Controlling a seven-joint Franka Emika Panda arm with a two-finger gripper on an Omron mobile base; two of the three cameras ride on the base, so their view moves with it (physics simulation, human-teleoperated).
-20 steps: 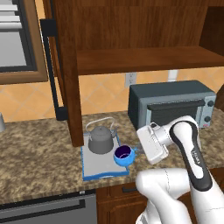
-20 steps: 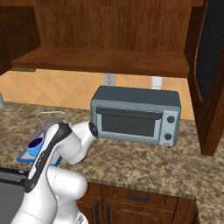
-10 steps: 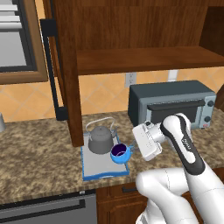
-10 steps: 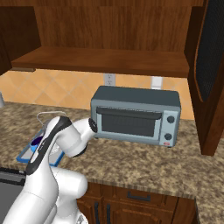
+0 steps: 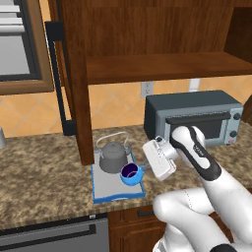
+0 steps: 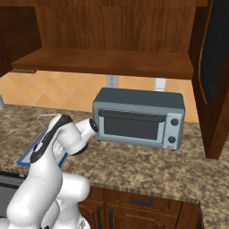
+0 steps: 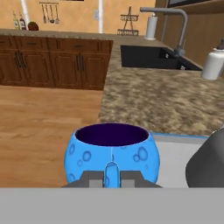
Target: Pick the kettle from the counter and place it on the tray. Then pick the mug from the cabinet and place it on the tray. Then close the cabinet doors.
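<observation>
The mug (image 7: pixel 112 153) at my fingertips is bright blue with darker bubble-like spots and a dark purple inside. It sits over a light grey tray (image 5: pixel 109 184) rimmed in blue, beside a dark grey kettle (image 5: pixel 113 156). The counter (image 5: pixel 39 172) is speckled brown and tan, the cabinet (image 5: pixel 147 44) reddish-brown wood, and the toaster oven (image 6: pixel 138 117) slate grey.

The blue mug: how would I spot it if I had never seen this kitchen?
Find the grey toaster oven on the counter, then the blue-rimmed tray to its left. The mug sits over the tray's front right corner, beside the dark grey kettle. It is bright blue, spotted, open-topped and smaller than the kettle.
</observation>
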